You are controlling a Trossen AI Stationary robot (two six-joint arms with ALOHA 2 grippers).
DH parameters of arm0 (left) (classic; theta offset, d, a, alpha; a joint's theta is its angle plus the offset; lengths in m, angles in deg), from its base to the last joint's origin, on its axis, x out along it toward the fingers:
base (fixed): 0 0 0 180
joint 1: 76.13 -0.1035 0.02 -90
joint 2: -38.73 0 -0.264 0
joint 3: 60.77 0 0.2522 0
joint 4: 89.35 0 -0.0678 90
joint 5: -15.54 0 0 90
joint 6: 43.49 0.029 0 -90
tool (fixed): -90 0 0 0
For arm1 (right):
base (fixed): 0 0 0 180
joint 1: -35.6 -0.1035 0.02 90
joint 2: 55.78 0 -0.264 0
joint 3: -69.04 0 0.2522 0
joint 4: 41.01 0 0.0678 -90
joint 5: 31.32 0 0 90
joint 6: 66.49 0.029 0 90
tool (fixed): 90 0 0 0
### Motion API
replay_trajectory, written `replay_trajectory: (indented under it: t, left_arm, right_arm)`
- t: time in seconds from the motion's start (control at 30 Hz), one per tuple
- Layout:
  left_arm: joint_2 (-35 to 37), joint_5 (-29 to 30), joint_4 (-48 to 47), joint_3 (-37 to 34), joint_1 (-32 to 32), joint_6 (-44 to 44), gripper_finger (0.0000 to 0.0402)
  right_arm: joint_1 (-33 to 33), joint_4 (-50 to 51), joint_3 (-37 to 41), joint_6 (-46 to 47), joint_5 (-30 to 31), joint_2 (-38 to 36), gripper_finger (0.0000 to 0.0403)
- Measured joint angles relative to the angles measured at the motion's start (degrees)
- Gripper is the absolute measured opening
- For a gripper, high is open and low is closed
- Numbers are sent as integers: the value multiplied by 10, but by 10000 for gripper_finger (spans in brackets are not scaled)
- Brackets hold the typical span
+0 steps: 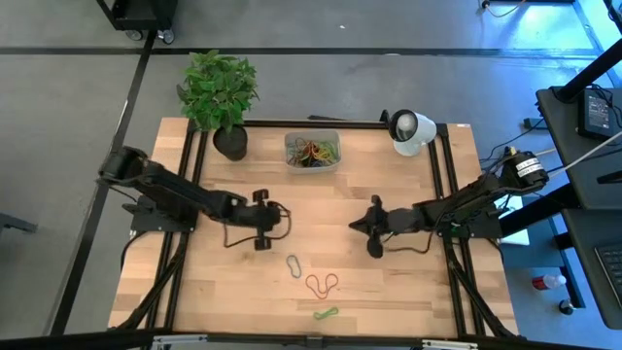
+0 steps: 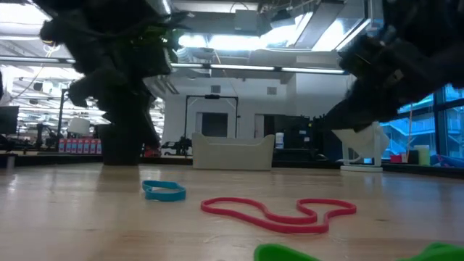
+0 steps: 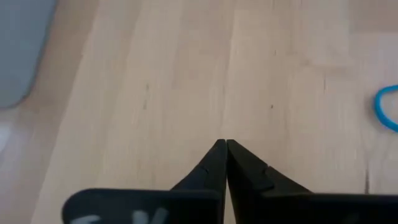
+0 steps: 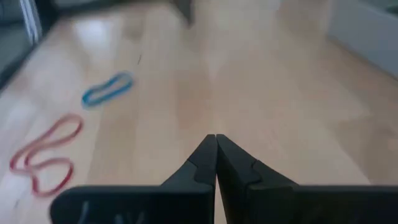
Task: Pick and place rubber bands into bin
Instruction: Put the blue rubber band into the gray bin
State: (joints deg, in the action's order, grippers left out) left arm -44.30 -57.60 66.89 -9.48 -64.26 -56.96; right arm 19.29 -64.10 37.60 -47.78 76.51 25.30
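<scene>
Both grippers — left (image 3: 225, 144) and right (image 4: 215, 138) — hover over bare table (image 1: 389, 282) with fingers pressed together, empty, while blue (image 1: 293, 263), red (image 1: 323, 284) and green (image 1: 326, 313) rubber bands lie loose near the front edge — well apart from the bin (image 1: 312, 152).

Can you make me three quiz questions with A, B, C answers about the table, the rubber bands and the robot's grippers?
1. Where is the bin?
A. between the plant pot and the white camera
B. under the left gripper
C. on the floor

2. How many loose rubber bands lie on the table outside the bin?
A. one
B. three
C. six

3. How is the left gripper?
A. wide open
B. holding the red band
C. shut, holding nothing

Answers:
1 A, it sits at the table's far edge between them.
2 B, blue band, red and green band.
3 C, its fingertips meet over bare wood.
</scene>
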Motion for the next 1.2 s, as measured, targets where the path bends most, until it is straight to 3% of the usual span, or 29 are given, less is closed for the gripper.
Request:
replay_trajectory:
  t: [0.13, 0.23, 0.33, 0.53, 0.63, 0.77, 1.03, 1.2]
  left_arm:
    - [80, -30, 99, -86, -14, 46, 1]
    - [135, -82, 177, -136, -31, 90, 2]
    - [175, -117, 230, -173, -48, 117, 2]
    - [209, -117, 271, -208, -65, 118, 3]
    - [207, -97, 279, -213, -65, 79, 2]
    - [206, -86, 281, -213, -65, 90, 1]
    - [207, -98, 278, -213, -73, 124, 1]
    - [207, -108, 276, -213, -74, 117, 2]
  right_arm:
    - [-7, 224, -132, -11, 1, 21, 28]
    - [-8, 322, -225, -13, 1, 58, 45]
    - [-8, 371, -313, -31, 1, 109, 68]
    - [-8, 419, -490, -58, -6, 244, 124]
    - [-7, 459, -574, -57, -52, 312, 145]
    - [-7, 524, -672, -64, -108, 388, 155]
    - [-2, 578, -776, -83, -120, 482, 154]
    - [10, 582, -783, -85, -121, 495, 118]
